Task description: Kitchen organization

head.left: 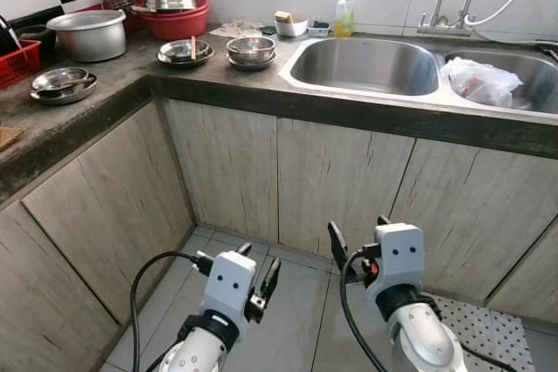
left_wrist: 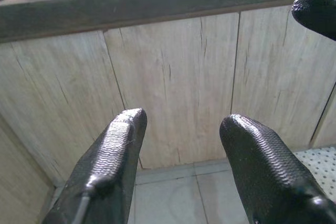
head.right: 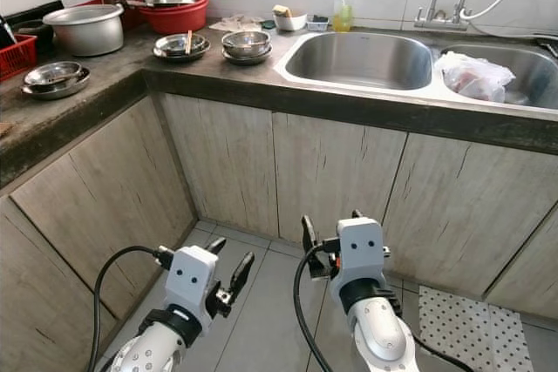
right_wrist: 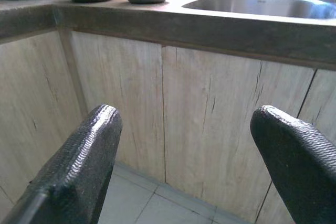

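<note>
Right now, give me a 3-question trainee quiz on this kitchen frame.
1. True or false: the plastic bag lies in the right sink basin.
2. The soap bottle stands: A) in the red basin, B) on the ledge behind the left sink basin, C) on the floor.
3. Fill in: both the left gripper and the right gripper hang low before the cabinet doors with fingers ____.

Key: 1 true; 2 B; 3 open.

Shiny steel sink [head.left: 366, 65] & bowls [head.left: 251, 50], rough dark stone counter [head.left: 105, 84], matt woodgrain cabinets [head.left: 340, 189], glossy red plastic basin [head.left: 174, 22].
</note>
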`<state>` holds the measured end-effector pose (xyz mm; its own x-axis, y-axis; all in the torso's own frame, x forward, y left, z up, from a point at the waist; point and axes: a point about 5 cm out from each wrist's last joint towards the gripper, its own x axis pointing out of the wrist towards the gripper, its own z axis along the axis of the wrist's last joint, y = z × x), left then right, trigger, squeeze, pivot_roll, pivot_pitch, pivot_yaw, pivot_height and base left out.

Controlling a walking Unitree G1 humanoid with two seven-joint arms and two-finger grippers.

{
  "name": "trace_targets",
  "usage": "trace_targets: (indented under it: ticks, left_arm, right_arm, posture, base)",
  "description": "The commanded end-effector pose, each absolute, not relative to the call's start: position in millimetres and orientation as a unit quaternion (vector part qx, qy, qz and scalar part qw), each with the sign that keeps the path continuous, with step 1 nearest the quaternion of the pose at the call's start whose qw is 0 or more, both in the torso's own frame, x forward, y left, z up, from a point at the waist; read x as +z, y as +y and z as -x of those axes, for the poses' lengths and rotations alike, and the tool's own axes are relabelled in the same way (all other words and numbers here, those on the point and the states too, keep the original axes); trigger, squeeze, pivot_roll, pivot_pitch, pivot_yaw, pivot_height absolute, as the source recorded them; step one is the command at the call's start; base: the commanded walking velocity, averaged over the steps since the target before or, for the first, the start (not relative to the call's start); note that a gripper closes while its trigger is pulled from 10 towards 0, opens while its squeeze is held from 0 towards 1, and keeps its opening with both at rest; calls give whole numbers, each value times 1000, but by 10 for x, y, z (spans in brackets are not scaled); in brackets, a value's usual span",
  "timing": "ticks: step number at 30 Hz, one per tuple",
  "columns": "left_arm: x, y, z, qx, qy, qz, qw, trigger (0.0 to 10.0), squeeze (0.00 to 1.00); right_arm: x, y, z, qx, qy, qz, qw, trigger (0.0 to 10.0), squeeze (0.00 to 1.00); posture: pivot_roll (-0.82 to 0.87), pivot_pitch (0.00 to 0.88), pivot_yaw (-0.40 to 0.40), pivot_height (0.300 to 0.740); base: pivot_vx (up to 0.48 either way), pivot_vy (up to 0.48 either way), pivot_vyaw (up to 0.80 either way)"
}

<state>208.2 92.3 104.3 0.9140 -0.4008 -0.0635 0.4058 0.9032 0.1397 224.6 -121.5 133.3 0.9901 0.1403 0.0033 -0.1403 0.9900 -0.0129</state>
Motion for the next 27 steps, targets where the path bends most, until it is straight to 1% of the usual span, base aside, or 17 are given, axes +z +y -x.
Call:
trace_targets:
  ticks: [1, 3, 7, 27]
  left_arm:
    - [1042, 927, -2089, -203, 19, -80, 976, 10000, 0]
    - [1044, 926, -2092, -201, 18, -80, 976, 10000, 0]
    - [1045, 951, -2103, -191, 23, -68, 979, 10000, 0]
    - [1040, 950, -2113, -193, 23, -71, 978, 10000, 0]
  right_arm:
    - [1387, -1193, -2265, 78, -18, 8, 997, 10000, 0]
    - [1400, -1197, -2279, 76, -21, 9, 997, 10000, 0]
    - [1406, -1198, -2289, 76, -23, 9, 997, 10000, 0]
    - [1432, -1202, -2322, 75, -32, 14, 997, 10000, 0]
  posture:
    - [34, 0, -3, 740]
    - [36, 0, -2, 740]
    - [36, 0, -4, 740]
    - [37, 0, -1, 740]
  base:
    - [0, 0, 800]
    - [0, 0, 794]
    - [264, 0, 794]
    - [281, 0, 800]
